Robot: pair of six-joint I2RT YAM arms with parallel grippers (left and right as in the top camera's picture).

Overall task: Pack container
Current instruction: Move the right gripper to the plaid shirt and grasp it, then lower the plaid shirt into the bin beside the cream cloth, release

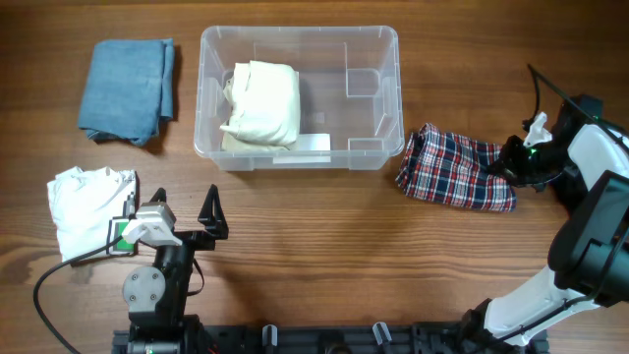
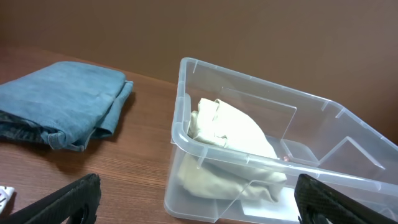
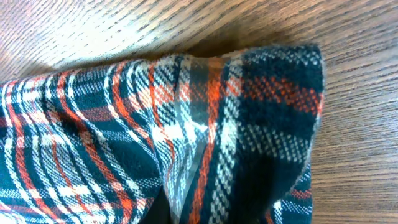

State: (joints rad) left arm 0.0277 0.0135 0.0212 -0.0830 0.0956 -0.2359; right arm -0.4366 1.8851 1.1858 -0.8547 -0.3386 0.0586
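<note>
The clear plastic container (image 1: 385, 98) stands at the table's back middle, with a folded cream cloth (image 1: 261, 102) in its left half; both also show in the left wrist view, the container (image 2: 323, 115) and the cloth (image 2: 230, 130). My left gripper (image 1: 185, 211) is open and empty in front of the container, fingers wide apart (image 2: 199, 208). My right gripper (image 1: 511, 157) is shut on the right edge of a red, white and dark plaid cloth (image 1: 452, 167) that lies on the table right of the container. The plaid cloth fills the right wrist view (image 3: 186, 137), bunched at the jaws.
A folded blue denim cloth (image 1: 128, 88) lies at the back left, also seen in the left wrist view (image 2: 59, 102). A white cloth (image 1: 86, 205) lies at the front left beside my left arm. A white label (image 1: 311, 145) sits on the container's front side.
</note>
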